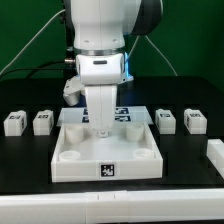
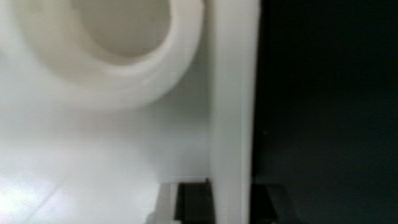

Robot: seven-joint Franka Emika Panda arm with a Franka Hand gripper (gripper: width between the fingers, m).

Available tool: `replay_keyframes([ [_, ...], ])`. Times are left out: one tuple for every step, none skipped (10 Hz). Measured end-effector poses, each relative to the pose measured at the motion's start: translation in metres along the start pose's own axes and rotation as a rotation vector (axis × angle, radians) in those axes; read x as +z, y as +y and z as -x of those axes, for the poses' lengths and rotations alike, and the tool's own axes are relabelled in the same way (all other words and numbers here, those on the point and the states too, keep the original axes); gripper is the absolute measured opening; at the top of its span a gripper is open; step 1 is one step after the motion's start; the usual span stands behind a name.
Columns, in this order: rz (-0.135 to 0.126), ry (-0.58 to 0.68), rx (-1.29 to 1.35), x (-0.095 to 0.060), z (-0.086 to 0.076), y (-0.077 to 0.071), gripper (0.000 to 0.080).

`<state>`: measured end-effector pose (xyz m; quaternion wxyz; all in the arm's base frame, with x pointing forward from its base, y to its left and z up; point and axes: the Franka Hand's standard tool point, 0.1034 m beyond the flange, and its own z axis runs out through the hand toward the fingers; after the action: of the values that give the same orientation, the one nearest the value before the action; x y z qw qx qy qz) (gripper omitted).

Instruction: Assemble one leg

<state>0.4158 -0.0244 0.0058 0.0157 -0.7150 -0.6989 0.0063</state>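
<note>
Tray handling, by the look of it, ahead of any leg work: pincer (image 1: 100, 125) low at the far side of the tray (image 1: 70, 158), arm upright over it. None of the four legs in hand. All four down on the bench (image 1: 25, 168), well apart from the pincer, flanking the tray: one leg (image 1: 42, 121) and a second leg (image 1: 13, 122) at the exterior view's left, a third leg (image 1: 166, 120) and a fourth leg (image 1: 194, 122) at its right.

Up close in the wrist view: tray wall (image 2: 231, 100) running between two dark shapes, probably the fingers; round corner hole (image 2: 89, 40) just beside the wall; bare bench beyond. Straddling the wall, then, and clamped on it.

Judged very early in the task, with no leg seen seated in the tray. Next move, as a guess: settle the tray, let go, rise clear of the wall, cross to a leg near the tray, descend square over it and close on its sides without tipping it. Risk of dragging the tray with any sideways pull while straddling.
</note>
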Motion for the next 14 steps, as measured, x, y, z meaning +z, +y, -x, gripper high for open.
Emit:
replay_keyframes([
  [0.000, 0.000, 0.000, 0.000, 0.000, 0.000, 0.0050],
  [0.000, 0.000, 0.000, 0.000, 0.000, 0.000, 0.0050],
  [0.000, 0.000, 0.000, 0.000, 0.000, 0.000, 0.0050],
  [0.000, 0.000, 0.000, 0.000, 0.000, 0.000, 0.0050],
  [0.000, 0.000, 0.000, 0.000, 0.000, 0.000, 0.0050],
  [0.004, 0.001, -0.003, -0.001, -0.002, 0.003, 0.0050],
  [0.014, 0.005, -0.015, -0.003, -0.008, 0.010, 0.0050],
  [0.015, 0.011, -0.003, -0.005, -0.023, 0.017, 0.0050],
  [0.017, 0.019, 0.017, -0.004, -0.039, 0.024, 0.0050],
  [0.025, 0.030, 0.018, -0.004, -0.057, 0.033, 0.0050],
  [0.035, 0.039, 0.014, -0.003, -0.069, 0.042, 0.0050],
  [0.041, 0.046, 0.019, -0.003, -0.077, 0.051, 0.0050],
  [0.050, 0.051, 0.019, -0.002, -0.083, 0.059, 0.0050],
  [0.057, 0.055, 0.018, -0.002, -0.088, 0.067, 0.0050],
])
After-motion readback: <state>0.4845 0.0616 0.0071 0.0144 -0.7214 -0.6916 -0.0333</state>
